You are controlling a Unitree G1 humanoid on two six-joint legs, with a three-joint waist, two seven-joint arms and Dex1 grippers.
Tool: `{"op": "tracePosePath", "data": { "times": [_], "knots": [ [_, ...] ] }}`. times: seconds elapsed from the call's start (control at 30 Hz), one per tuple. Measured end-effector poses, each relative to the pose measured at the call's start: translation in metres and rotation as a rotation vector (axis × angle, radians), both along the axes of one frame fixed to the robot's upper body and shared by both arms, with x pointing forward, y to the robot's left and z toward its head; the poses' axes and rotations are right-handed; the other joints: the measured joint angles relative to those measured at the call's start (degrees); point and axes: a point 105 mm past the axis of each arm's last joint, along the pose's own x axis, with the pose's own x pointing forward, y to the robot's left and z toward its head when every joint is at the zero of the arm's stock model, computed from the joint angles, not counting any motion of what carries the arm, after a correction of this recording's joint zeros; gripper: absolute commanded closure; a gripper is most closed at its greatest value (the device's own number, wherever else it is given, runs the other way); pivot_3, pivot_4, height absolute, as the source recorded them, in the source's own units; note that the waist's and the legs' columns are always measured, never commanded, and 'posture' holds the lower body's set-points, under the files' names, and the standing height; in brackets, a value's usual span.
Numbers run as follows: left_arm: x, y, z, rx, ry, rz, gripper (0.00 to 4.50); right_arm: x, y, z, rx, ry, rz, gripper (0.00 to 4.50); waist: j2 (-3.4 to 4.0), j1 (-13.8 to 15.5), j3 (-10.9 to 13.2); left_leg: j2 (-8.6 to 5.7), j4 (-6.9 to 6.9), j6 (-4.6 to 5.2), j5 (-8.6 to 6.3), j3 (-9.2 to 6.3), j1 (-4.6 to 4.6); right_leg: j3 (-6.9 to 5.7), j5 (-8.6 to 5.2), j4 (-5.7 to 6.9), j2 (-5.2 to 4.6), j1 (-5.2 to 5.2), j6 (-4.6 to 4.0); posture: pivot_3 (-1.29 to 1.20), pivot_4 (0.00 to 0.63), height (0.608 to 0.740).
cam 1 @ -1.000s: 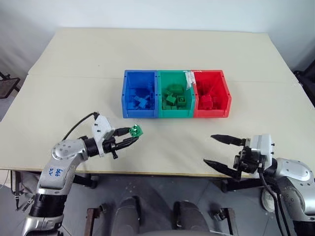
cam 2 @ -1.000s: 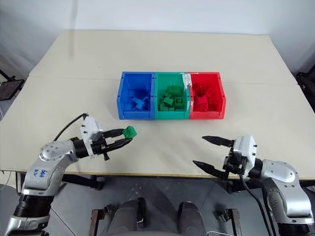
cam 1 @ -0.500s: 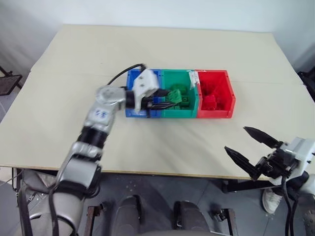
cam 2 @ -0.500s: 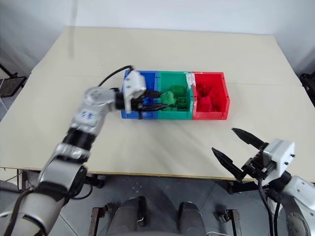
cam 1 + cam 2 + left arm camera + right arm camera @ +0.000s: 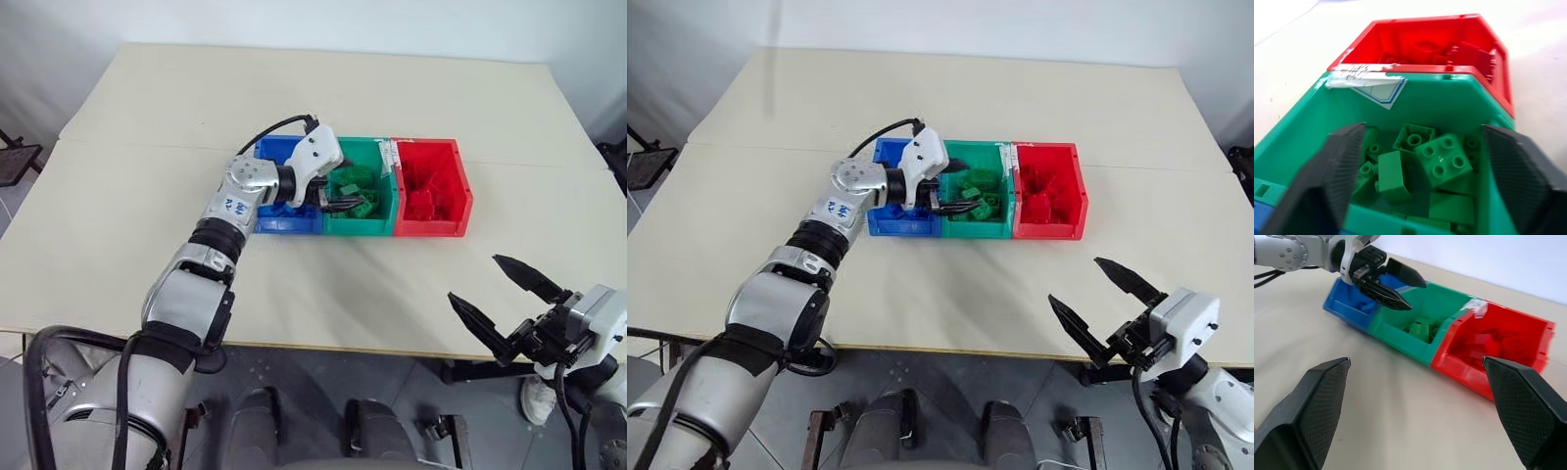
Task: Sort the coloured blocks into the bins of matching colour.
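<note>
From the head cameras you get the whole layout: the three bins sit joined in a row near the middle of the pale counter (image 5: pixel 118 196), blue bin (image 5: pixel 279 219) on the robot's left, green bin (image 5: pixel 359 220) in the middle, red bin (image 5: pixel 433 221) on the right. The left end effector (image 5: pixel 345 198) reaches over the blue bin's inner end and hangs above the green bin, fingers spread wide with nothing between them. The right end effector (image 5: pixel 507 300) is well apart from the bins, just inside the counter's near edge on the right, also wide open and empty. The left wrist view is where the blocks actually get readable: green blocks (image 5: pixel 1442 159) lie jumbled on the green bin's floor, small square bricks with four round studs, one tilted up on its edge, and the two dark fingers (image 5: pixel 1334 171) frame them on either side. It also shows a strip of scribbled-on tape (image 5: pixel 1367 85) on the rim between green and red, plus red blocks (image 5: pixel 1469 51) piled in the red bin beyond. The right wrist view looks across the counter at the row from the side, with the left end effector's open black tips over the green bin and blue pieces (image 5: pixel 1364 306) in the blue one.
</note>
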Motion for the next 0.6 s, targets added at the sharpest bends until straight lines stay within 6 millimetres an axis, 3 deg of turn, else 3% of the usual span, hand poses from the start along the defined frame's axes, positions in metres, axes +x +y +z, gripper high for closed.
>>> {"op": "tracePosePath", "data": {
  "times": [0.2,0.43,0.6],
  "knots": [
    [-0.021,0.073,0.001,-0.037,-0.031,0.033,0.03,0.013,0.0,-0.007,-0.046,0.034,0.116,0.0,0.0,-0.8,0.0,0.07,0.08,-0.02,0.01,0.08,0.14,0.0,0.0,0.37,0.0,-0.02,0.0,0.0,0.15,0.74],
    [-0.079,0.155,-0.031,-0.056,0.036,0.191,0.03,0.037,0.002,-0.009,-0.1,0.042,0.268,0.0,0.0,-1.6,0.0,0.12,0.18,0.03,0.04,0.11,0.26,0.1,0.0,0.54,-0.02,0.04,0.0,0.0,0.15,0.74],
    [-0.105,0.173,-0.052,-0.045,0.111,0.314,0.03,0.051,0.004,-0.012,-0.105,0.05,0.33,0.0,0.0,-0.5,0.0,0.09,0.18,0.13,0.04,0.05,0.24,0.05,0.04,0.58,-0.06,0.03,-0.08,0.0,0.15,0.74]
  ]
}}
